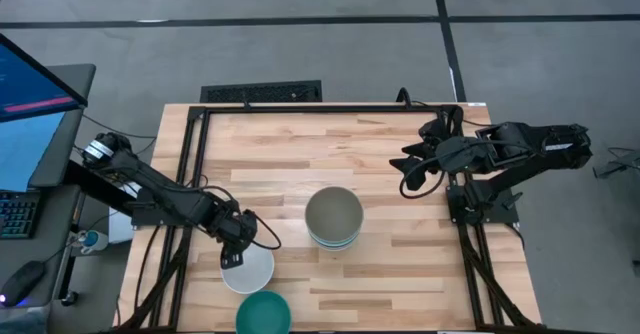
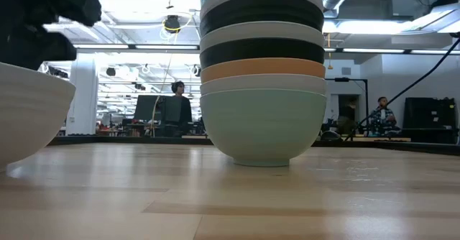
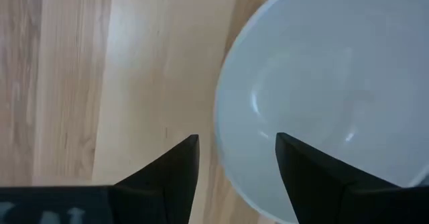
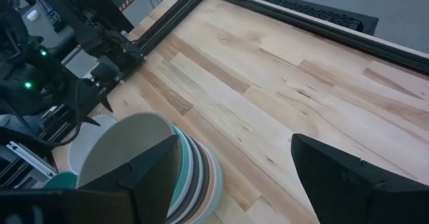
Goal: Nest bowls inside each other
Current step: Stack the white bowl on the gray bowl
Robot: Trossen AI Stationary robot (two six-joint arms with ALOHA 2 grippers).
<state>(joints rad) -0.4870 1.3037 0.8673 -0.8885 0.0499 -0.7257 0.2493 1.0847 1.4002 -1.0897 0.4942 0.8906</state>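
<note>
On the desk (image 1: 400,154) we see the nested stack of bowls (image 1: 334,218) at centre. Our left tool (image 1: 233,258) straddles the white bowl's (image 1: 250,271) rim, fingers parted, beside a teal bowl (image 1: 263,314). Our right tool (image 1: 408,174) waits open, empty.

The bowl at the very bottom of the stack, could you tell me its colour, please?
Pale mint green; the bottom bowl shows best in the low view.
</note>
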